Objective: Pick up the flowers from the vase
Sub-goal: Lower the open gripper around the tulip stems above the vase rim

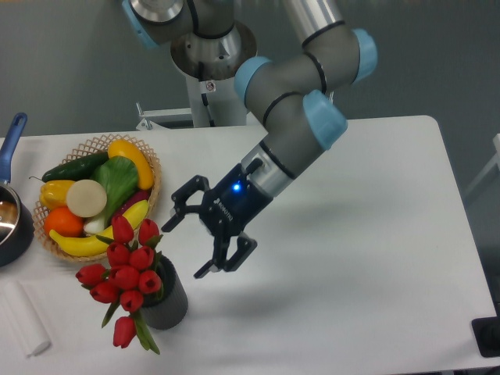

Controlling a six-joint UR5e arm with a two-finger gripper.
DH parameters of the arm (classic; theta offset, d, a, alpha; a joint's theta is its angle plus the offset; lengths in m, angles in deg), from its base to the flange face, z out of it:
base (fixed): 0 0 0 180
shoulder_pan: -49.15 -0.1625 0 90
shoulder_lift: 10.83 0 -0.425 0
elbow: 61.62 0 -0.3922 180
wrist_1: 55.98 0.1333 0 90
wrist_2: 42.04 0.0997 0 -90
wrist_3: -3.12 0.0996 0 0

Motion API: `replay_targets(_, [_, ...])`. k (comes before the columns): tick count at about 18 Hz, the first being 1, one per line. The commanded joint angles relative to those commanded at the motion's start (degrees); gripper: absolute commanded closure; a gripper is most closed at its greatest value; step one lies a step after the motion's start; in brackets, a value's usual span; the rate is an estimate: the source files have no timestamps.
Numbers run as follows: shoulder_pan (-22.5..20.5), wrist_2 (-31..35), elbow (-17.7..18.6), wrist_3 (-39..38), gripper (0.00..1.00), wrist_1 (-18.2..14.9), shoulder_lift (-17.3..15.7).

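The flowers (125,275), a bunch of red tulip buds with green leaves, stand in the vase (170,301), a short dark grey ribbed cylinder near the table's front left. One bud droops down over the vase's front. My gripper (186,248) hangs open just right of the bunch, its dark fingers spread wide, one fingertip near the top buds and the other near the vase's upper right. Nothing is between the fingers.
A wicker basket (152,166) with fruit and vegetables sits just behind the flowers. A dark pot with a blue handle (12,137) stands at the left edge. A white roll (23,320) lies at the front left. My arm (293,133) reaches across the table's middle.
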Motion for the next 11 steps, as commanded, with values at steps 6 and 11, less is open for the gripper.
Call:
replay_targets(6, [1.3,-0.2,-1.4,0.0,0.0,0.1,2.2])
replay_targets(11, [2.1,0.1,-2.0,0.6,0.0,1.1,2.9])
